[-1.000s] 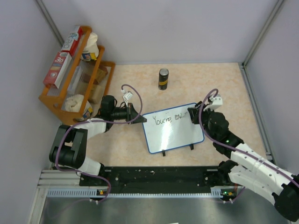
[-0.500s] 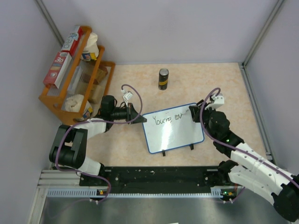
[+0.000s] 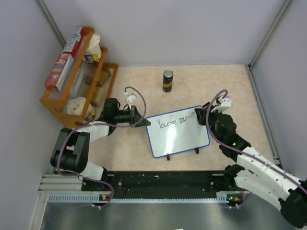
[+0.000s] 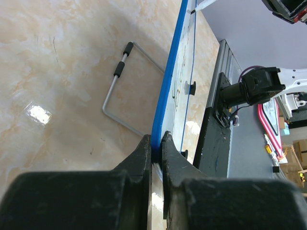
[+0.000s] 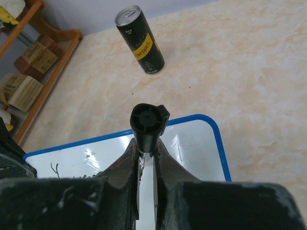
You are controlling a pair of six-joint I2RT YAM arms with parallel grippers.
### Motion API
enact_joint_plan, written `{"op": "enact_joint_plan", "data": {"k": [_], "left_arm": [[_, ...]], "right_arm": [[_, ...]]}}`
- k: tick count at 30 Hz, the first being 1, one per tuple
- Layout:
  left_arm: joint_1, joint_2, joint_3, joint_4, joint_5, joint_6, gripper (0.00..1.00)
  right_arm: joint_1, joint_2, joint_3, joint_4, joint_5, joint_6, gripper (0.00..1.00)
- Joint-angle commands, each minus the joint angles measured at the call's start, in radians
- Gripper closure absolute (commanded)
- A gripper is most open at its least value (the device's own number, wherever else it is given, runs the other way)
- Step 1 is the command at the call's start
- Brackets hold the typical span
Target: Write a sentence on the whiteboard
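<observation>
Whiteboard (image 3: pixel 180 139) mid-table: glossy white, thin blue rim, rounded corners. The sentence (image 3: pixel 175 120) is thin dark handwriting near its top edge. Left gripper (image 4: pixel 156 143) is pinched on the board's left rim. Right gripper (image 5: pixel 146 148) is clamped on a black-capped marker (image 5: pixel 149 122) at the board's upper right. Black-and-yellow can (image 3: pixel 167 81) stands behind. Orange wooden rack (image 3: pixel 53 105), far left, holds wrap boxes (image 3: pixel 72 40). Beige marbled table (image 3: pixel 230 86), grey walls.

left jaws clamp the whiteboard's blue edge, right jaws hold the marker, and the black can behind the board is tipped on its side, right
Not tipped: the black can stands upright beyond the whiteboard, clear in the right wrist view. The rest is right.
</observation>
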Motion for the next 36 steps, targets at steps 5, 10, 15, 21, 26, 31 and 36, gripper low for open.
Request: {"op": "enact_joint_plan", "data": {"k": [5,10,15,21,26,31,36], "left_arm": [[-0.009,0.034,-0.022,-0.067,-0.11,0.12,1.0],[-0.009,0.034,-0.021,-0.067,-0.11,0.12,1.0],[-0.009,0.034,-0.021,-0.069,-0.11,0.12,1.0],[-0.009,0.034,-0.022,-0.069,-0.108,0.121,1.0],[-0.009,0.034,-0.021,-0.069,-0.11,0.121,1.0],[-0.009,0.034,-0.021,-0.069,-0.11,0.121,1.0],[-0.009,0.032,-0.022,-0.069,-0.11,0.121,1.0]], "right_arm": [[-0.019,-0.012,0.021,-0.008,-0.002,-0.003,1.0],[-0.016,-0.027,0.005,-0.014,-0.011,0.0,1.0],[-0.017,-0.03,0.01,-0.011,-0.015,-0.001,1.0],[-0.017,-0.044,0.025,0.007,-0.024,-0.001,1.0],[-0.017,-0.078,0.033,0.026,-0.021,0.003,1.0],[-0.019,-0.055,0.047,0.026,0.002,-0.014,1.0],[-0.026,-0.023,0.041,0.027,0.01,-0.014,1.0]]}}
